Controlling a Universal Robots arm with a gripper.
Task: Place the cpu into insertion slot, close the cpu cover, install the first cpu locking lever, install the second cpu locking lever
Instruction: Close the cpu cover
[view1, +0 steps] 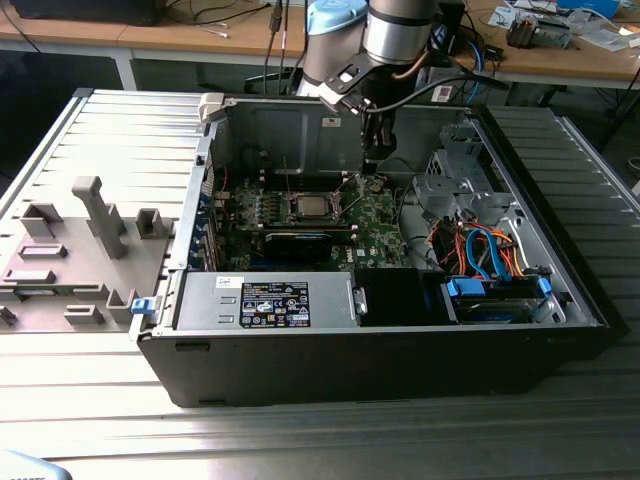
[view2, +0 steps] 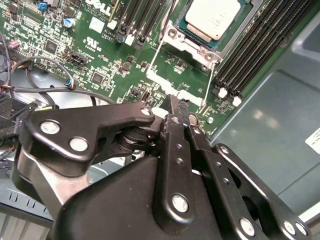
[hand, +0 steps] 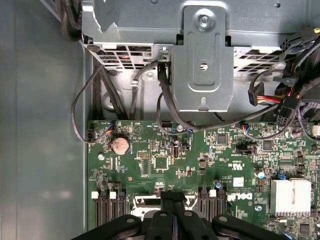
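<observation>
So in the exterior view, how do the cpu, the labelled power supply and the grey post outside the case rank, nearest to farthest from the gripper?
From the gripper:
1. cpu, on the motherboard, just toward the exterior view's left.
2. power supply, along the near wall of the case.
3. grey post, outside the case, far toward the exterior view's left.

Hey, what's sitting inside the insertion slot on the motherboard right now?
The cpu lies inside the insertion slot, with its dull silver top facing up. The chip covers the slot's dark centre, so whatever lies beneath it cannot be seen.
</observation>
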